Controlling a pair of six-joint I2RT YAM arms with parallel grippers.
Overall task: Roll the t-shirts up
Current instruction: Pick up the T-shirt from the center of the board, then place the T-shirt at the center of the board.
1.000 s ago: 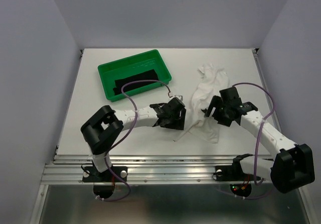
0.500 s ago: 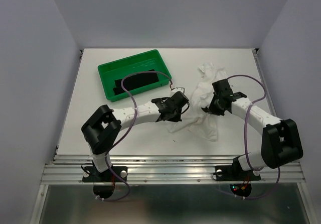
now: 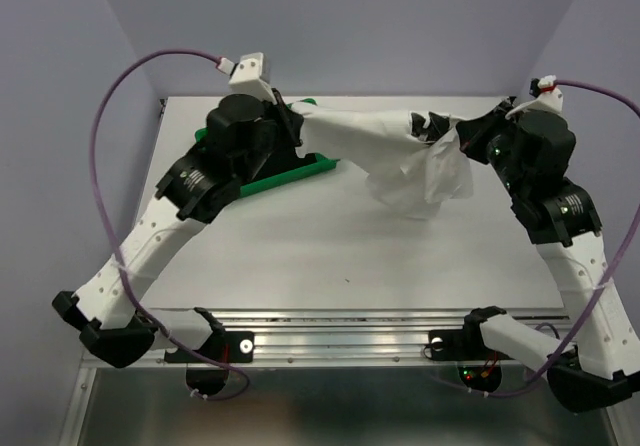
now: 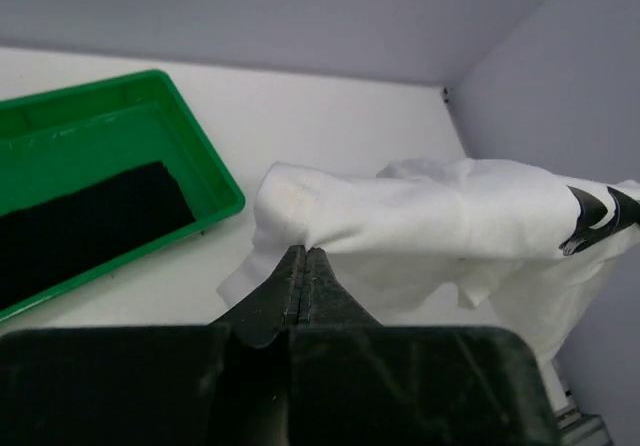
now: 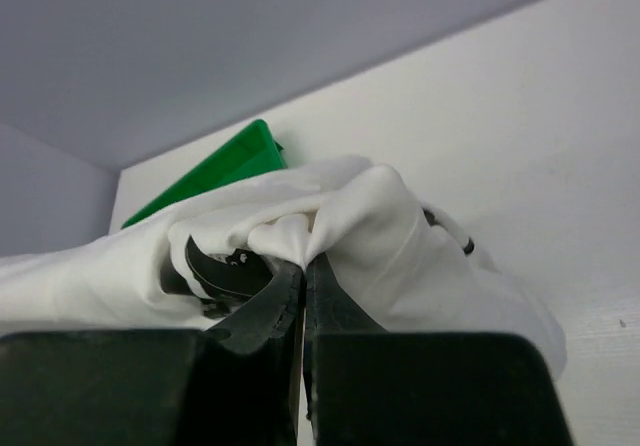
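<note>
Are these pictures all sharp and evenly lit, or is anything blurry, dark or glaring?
Top view: soft, even light, no glare, hardly any shadow on the table below the white t-shirt. Left wrist view: shirt and green tray fairly sharp; the left gripper, close up, dark and blurred. Right wrist view: the same, right gripper a dark soft mass, cloth clear.

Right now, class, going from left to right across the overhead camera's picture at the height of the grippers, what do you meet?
The left gripper → white t-shirt, held up between both → right gripper. The green tray lies under the left arm, so it is left out.
</note>
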